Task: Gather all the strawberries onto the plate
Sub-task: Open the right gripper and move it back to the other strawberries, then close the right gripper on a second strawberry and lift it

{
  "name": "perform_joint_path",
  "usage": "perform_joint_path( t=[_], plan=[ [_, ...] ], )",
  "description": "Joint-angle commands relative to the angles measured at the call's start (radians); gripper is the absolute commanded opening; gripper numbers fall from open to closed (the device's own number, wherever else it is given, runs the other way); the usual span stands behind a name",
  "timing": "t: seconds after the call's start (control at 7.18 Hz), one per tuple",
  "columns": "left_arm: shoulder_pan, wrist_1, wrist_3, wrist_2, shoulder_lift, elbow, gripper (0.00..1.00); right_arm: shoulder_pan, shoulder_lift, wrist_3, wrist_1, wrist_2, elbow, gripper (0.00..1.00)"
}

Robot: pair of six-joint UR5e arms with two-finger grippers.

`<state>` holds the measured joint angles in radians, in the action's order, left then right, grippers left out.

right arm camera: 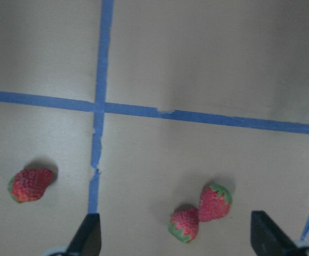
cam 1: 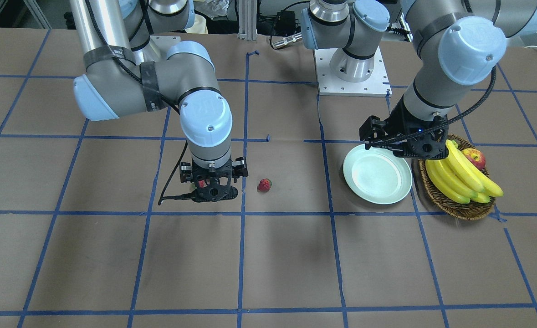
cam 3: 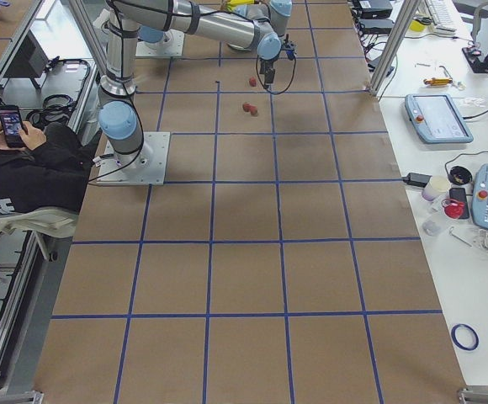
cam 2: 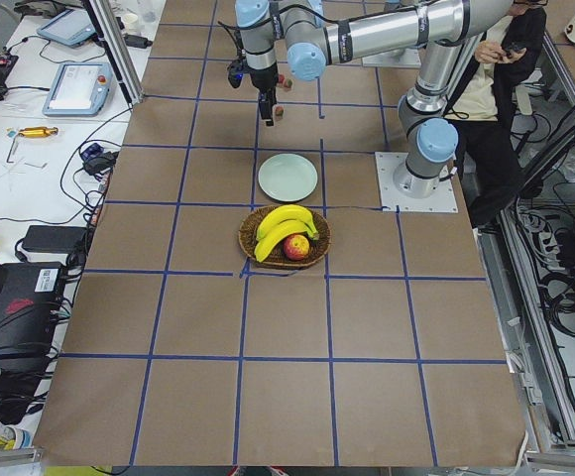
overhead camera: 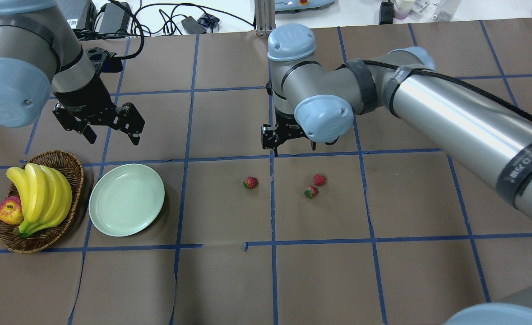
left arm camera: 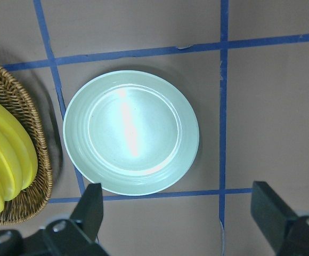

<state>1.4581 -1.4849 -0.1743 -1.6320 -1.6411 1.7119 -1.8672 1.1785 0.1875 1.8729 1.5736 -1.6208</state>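
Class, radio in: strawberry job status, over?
Left hand open near plate. Right hand open over two strawberries. Third strawberry apart; none plated. Basket beside plate.

The overhead view looks down from behind the robot (cam 1: 348, 64), the front-facing view steeply from opposite, both sharing the round pale mint plate (overhead camera: 126, 200); the side views watch from either end, far off. Each wrist camera looks straight down, close: left over that plate, right over three small red strawberries (right arm camera: 31, 184)
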Motion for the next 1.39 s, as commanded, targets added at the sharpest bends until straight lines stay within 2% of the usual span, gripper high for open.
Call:
perform_joint_path(
  t=[0.0,0.14,0.7,0.97,1.11,1.25],
  plan=[
    [0.005,0.000,0.002,0.003,0.000,0.000,1.00,0.048,0.012,0.099,-0.020,-0.003,-0.040,1.00],
    [0.008,0.000,0.002,0.003,0.000,-0.002,1.00,0.052,0.006,0.171,-0.015,-0.009,-0.065,1.00],
    [0.010,0.000,0.002,0.004,-0.002,0.000,1.00,0.072,-0.014,0.196,0.052,-0.012,-0.200,1.00],
    [0.008,0.000,0.001,0.004,-0.002,0.000,1.00,0.074,-0.040,0.202,0.098,-0.011,-0.205,0.99],
    [0.010,-0.001,0.001,0.004,-0.002,0.000,1.00,0.082,-0.042,0.204,0.103,-0.012,-0.205,0.84],
    [0.010,-0.002,-0.001,0.003,-0.002,0.000,1.00,0.092,-0.042,0.204,0.104,-0.011,-0.205,0.61]
  ],
)
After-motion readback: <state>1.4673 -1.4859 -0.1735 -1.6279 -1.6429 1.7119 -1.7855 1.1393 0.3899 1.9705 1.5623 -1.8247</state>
